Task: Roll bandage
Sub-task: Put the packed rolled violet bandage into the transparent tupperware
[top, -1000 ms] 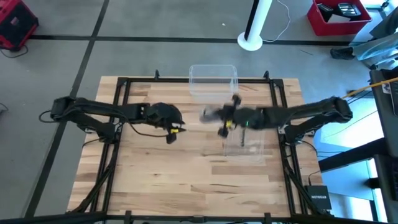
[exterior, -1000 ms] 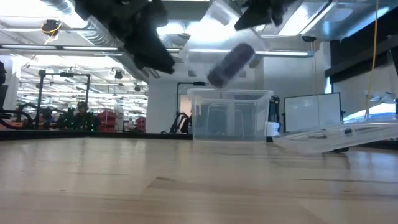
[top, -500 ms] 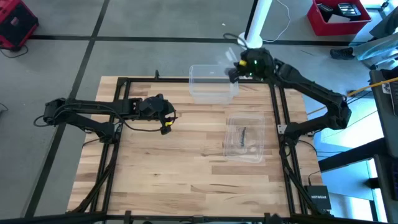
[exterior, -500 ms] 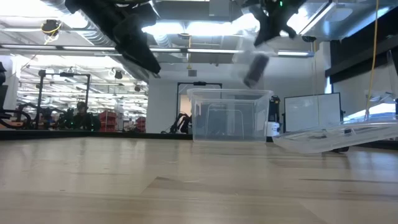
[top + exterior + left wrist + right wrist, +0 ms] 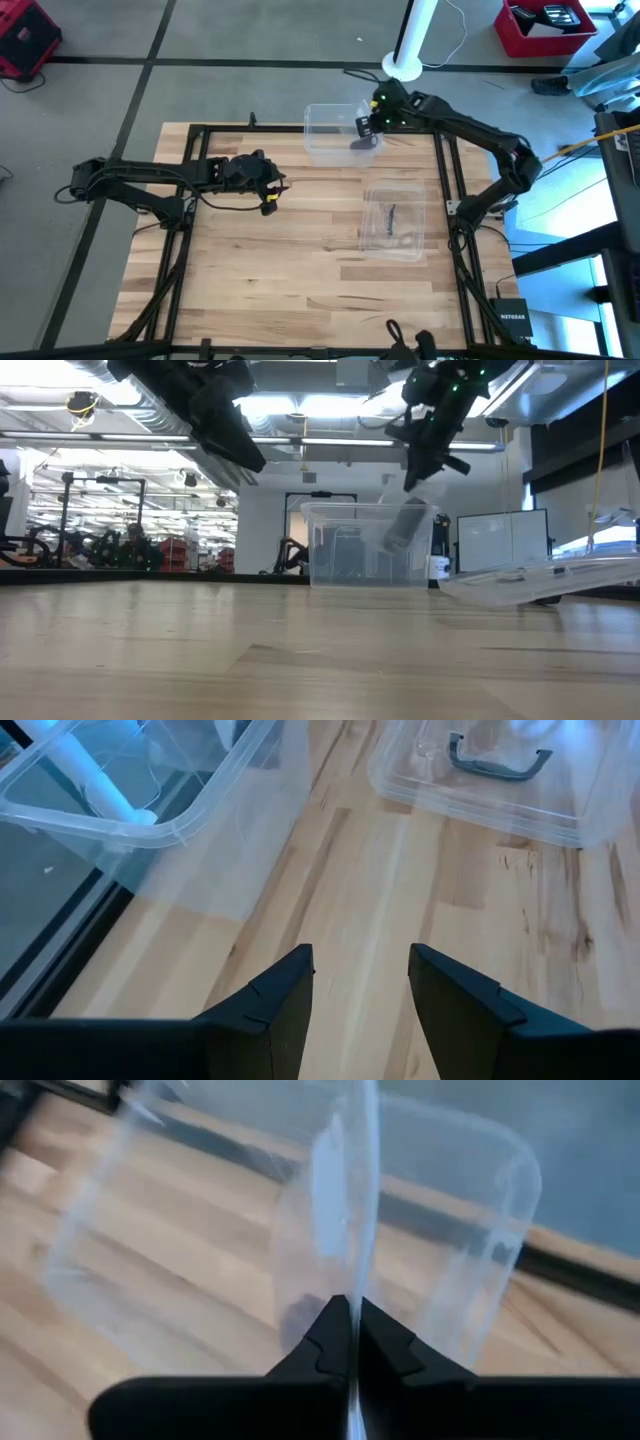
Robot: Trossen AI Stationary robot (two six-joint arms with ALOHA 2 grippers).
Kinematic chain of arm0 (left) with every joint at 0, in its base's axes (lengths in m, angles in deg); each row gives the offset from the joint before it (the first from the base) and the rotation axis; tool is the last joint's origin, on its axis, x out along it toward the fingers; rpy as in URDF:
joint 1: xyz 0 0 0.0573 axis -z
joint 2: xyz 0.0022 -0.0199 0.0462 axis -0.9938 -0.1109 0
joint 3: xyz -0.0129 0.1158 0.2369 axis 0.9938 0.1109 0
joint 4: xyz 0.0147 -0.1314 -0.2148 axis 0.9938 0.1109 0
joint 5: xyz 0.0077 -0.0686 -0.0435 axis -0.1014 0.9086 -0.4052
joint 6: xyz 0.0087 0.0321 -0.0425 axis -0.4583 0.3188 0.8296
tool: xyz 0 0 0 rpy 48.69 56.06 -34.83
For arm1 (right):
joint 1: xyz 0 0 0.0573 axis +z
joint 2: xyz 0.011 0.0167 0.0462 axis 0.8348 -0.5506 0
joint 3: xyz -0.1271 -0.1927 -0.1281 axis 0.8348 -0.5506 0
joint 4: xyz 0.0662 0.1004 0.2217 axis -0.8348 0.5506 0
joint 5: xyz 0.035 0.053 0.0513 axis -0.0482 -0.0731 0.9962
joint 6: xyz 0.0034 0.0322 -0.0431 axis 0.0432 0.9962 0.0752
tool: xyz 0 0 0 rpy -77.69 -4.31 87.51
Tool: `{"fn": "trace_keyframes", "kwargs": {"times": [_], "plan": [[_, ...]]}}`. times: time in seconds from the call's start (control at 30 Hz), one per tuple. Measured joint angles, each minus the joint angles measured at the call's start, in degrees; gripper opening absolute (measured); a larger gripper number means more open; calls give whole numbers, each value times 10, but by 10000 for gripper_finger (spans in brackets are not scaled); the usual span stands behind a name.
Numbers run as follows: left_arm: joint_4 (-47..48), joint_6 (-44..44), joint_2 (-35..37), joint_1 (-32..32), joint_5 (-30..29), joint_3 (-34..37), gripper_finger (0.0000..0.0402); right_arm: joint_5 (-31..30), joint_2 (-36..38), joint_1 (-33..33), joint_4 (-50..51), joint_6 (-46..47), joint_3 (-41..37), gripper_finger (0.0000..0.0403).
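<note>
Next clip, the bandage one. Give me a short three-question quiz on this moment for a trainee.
1. True or false: the left gripper is open and holds nothing.
2. The bandage is: A in the left gripper; B at the clear box, below the right gripper; C on the floor.
3. Fill in: the lid with the black handle lies flat on the table on the ___ arm's side.
Key: 1 true; 2 B; 3 right.

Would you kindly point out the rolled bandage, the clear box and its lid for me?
bandage (image 5: 405, 527): low view, middle of the dark roll seen through the box wall.
clear box (image 5: 327, 140): high view, bare floor of the box.
lid (image 5: 392, 240): high view, clear panel below its handle.
</note>
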Motion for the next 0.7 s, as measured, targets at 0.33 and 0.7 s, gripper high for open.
{"fn": "trace_keyframes", "kwargs": {"times": [0.33,0.7], "plan": [[-7,22,0,0,0,0,159,-12,-28,0,-12,45,0,9],[-16,34,0,0,0,0,159,-23,-67,0,-3,43,0,46]]}}
